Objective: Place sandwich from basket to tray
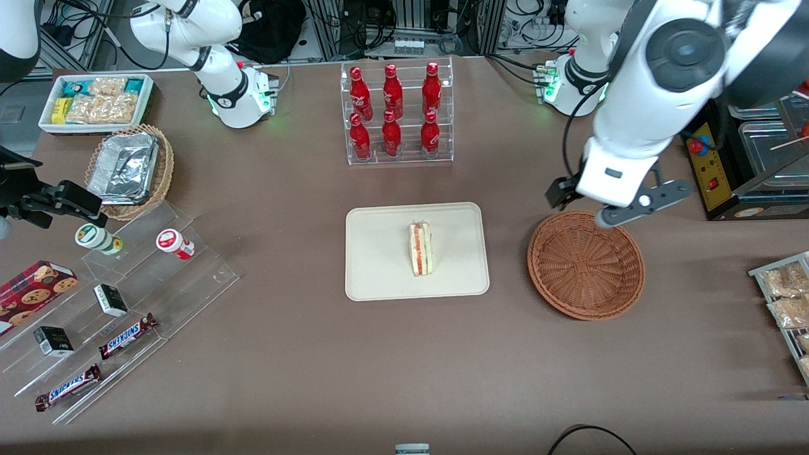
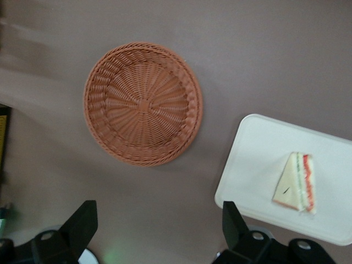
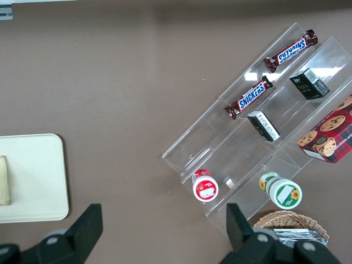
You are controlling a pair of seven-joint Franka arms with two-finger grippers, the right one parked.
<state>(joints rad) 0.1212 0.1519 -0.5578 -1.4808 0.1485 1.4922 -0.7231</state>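
The sandwich [image 1: 420, 248] [image 2: 297, 182], a pale wedge with red and green filling, lies near the middle of the cream tray [image 1: 379, 265] [image 2: 258, 159]. The reddish-brown wicker basket [image 1: 586, 264] [image 2: 143, 103] stands beside the tray toward the working arm's end of the table, with nothing in it. My left gripper [image 1: 597, 202] [image 2: 158, 214] hangs open and holds nothing, raised over the basket's rim that lies farther from the front camera. Only bare tabletop shows between its fingers. An edge of the tray [image 3: 33, 176] and the sandwich [image 3: 4, 187] also shows in the right wrist view.
A clear rack of red bottles [image 1: 396, 114] stands farther from the front camera than the tray. Toward the parked arm's end are a stepped acrylic shelf of snacks [image 1: 126, 297], a light wicker basket with foil trays [image 1: 129, 169] and a white bin [image 1: 95, 101]. Snack packets [image 1: 784, 297] lie at the working arm's end.
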